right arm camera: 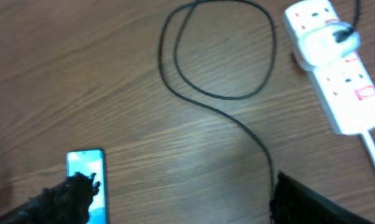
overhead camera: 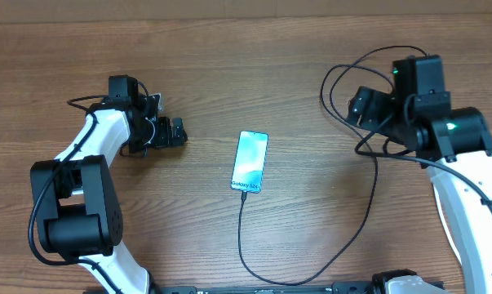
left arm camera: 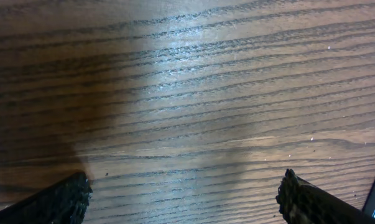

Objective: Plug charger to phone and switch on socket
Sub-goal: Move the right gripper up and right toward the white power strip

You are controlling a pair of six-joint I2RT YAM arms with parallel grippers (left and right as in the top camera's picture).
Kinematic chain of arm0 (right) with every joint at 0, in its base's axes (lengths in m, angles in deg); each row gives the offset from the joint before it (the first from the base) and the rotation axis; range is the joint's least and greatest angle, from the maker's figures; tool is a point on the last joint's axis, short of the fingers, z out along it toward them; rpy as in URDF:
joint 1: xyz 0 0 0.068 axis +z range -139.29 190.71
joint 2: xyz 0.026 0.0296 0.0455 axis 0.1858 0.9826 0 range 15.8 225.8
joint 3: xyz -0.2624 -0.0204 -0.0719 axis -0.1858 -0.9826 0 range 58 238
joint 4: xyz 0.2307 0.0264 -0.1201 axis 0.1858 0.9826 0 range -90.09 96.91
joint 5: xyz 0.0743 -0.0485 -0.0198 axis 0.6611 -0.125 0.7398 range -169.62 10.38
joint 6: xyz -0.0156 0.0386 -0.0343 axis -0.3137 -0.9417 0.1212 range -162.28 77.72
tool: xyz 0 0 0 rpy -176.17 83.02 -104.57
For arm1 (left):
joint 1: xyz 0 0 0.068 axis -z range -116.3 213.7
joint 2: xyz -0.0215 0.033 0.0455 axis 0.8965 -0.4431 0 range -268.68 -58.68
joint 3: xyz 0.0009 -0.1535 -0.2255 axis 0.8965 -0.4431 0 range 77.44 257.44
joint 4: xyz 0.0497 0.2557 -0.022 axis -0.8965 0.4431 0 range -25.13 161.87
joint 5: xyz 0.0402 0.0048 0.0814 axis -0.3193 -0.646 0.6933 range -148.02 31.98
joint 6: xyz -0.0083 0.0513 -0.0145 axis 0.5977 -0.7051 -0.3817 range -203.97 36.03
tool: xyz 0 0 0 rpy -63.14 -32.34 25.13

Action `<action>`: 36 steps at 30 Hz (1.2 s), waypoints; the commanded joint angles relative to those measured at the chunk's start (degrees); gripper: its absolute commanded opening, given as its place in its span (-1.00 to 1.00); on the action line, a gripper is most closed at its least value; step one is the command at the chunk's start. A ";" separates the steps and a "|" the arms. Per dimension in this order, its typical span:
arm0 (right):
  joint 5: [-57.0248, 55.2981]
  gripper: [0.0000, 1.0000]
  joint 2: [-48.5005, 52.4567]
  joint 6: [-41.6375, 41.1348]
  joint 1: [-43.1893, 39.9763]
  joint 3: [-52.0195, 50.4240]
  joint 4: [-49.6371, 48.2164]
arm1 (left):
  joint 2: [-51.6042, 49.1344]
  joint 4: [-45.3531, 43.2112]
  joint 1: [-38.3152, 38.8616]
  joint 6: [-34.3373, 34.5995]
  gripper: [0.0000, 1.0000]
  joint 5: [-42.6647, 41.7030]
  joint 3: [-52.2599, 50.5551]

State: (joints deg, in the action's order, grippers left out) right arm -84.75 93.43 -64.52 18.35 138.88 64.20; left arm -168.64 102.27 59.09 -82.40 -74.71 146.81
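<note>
Hovering spread and empty, the right gripper hangs near the power strip (left gripper gapes too); snagging the looped charger cable could yank the mid-table phone unplugged.

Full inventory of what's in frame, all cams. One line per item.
phone: one, light blue lit screen, flat at table centre.
charger cable: one, black, from the phone's near edge, looping right toward the right arm.
power strip: one, white with red marks, top right of the right wrist view.
plug block: one, white, seated in the power strip.
table: one, brown wood.
left gripper: black, open, over bare wood left of the phone.
right gripper: black, open, empty.
</note>
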 commanded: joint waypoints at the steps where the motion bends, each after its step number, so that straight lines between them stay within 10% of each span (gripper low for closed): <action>1: -1.77 0.94 0.02 0.28 -1.62 0.57 0.63 | 0.57 0.02 0.11 0.35 0.99 0.76 0.24; 36: -7.50 1.00 0.02 0.24 -2.16 0.57 1.99 | 0.57 0.04 0.13 0.35 1.00 0.76 0.24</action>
State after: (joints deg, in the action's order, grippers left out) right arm -91.24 93.43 -64.50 16.40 138.88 66.74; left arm -168.64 102.27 59.09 -82.40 -74.68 146.81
